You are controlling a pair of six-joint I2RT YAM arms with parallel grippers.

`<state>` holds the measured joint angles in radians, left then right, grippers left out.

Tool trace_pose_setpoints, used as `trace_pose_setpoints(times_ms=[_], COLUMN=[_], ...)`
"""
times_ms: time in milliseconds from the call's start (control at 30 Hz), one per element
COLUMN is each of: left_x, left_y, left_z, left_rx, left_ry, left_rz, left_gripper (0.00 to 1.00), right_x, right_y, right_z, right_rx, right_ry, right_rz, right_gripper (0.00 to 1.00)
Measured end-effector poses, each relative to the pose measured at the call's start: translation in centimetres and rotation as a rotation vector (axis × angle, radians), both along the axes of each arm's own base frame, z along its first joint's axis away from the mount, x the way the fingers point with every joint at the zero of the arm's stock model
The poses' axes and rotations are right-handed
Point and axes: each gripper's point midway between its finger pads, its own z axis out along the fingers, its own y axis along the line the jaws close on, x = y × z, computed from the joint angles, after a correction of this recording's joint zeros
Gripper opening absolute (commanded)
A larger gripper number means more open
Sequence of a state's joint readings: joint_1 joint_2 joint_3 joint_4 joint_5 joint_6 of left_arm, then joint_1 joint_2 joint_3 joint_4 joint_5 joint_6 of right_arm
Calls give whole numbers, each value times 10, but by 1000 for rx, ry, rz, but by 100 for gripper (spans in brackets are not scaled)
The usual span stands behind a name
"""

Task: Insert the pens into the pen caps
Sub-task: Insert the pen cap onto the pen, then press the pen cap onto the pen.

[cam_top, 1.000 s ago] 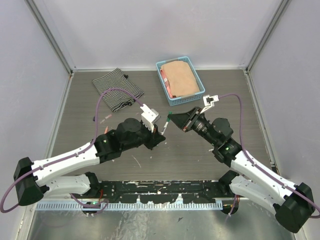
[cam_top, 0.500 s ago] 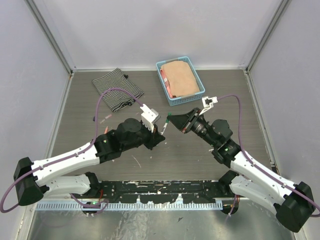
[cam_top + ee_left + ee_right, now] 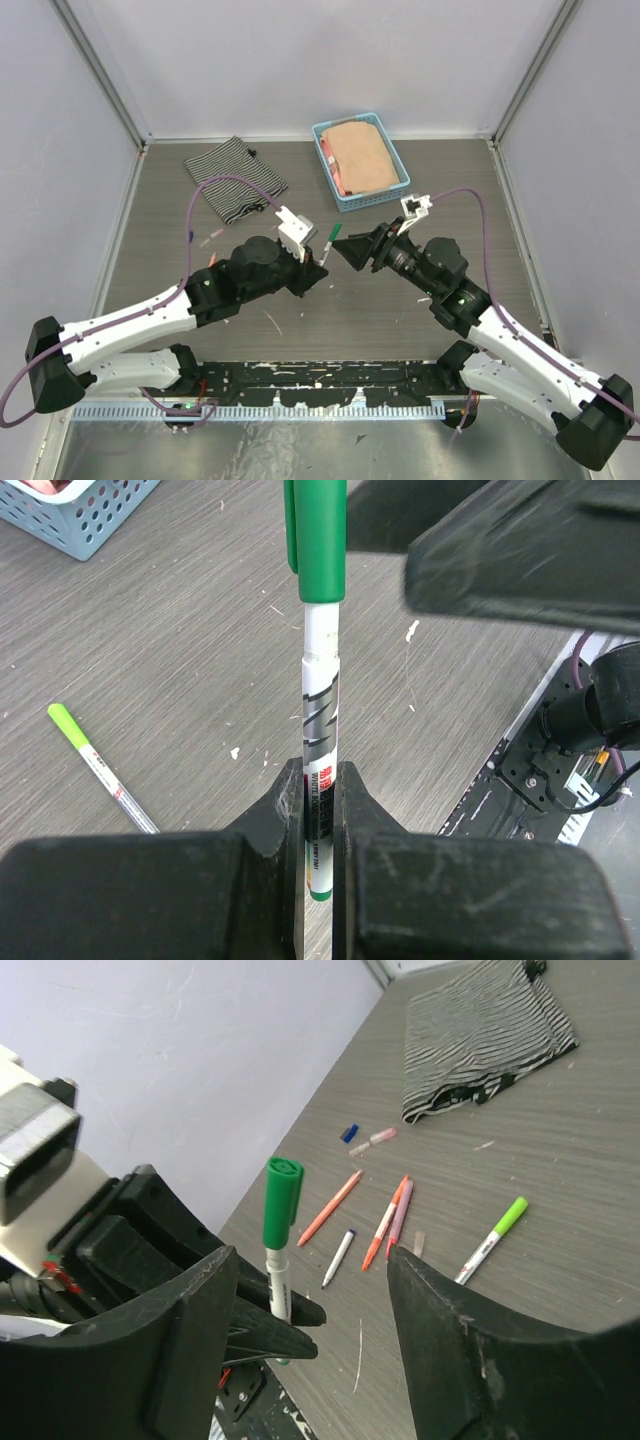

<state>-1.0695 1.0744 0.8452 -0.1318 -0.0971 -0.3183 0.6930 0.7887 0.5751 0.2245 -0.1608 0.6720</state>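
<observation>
Green cap (image 3: 282, 1200) on the white pen (image 3: 278, 1285), my right pincer (image 3: 310, 1255) spread wide of it.
My left pincer (image 3: 318, 780) clamps the white pen low on its barrel and upright, so the capped end is free. Whether the cap is pushed fully home I cannot tell. My right pincer touches nothing. More pens (image 3: 330, 1207) lie loose on the table (image 3: 560, 1140), waiting for caps.

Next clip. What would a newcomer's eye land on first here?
First, the white pen with the green cap on its tip, standing upright over the middle of the table and clamped low in the left gripper. The right gripper faces it with jaws apart, not touching the cap. Several loose pens lie on the table toward its left side.
</observation>
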Motion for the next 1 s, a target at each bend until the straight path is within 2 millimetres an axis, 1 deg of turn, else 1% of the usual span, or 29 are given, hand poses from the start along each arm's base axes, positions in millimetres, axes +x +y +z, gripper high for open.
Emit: trace_pose_setpoints(times_ms=[200,367,467,600,733,1000], left_x=[1,1,1,1,0,-1], left_y=[1,1,1,0,0,0], left_z=[0,0,0,0,1,1], left_rx=[1,1,0,0,-2,-2], left_ry=[-2,-2,-2,-2,0,1], left_rz=[5,5,5,4,-1,-6], left_gripper=[0,0,0,0,0,0], right_x=[1,11,19,24,25,27], right_y=[-12,-13,-9,-3,1,5], right_z=[31,44,44,35,29,29], right_rx=[19,15,8,-6,-9,0], right_ry=[-56,-26,7,39,63,65], right_rz=[-52,-98,-111,-106,-95,-87], right_gripper=[72,72,69,64,56,45])
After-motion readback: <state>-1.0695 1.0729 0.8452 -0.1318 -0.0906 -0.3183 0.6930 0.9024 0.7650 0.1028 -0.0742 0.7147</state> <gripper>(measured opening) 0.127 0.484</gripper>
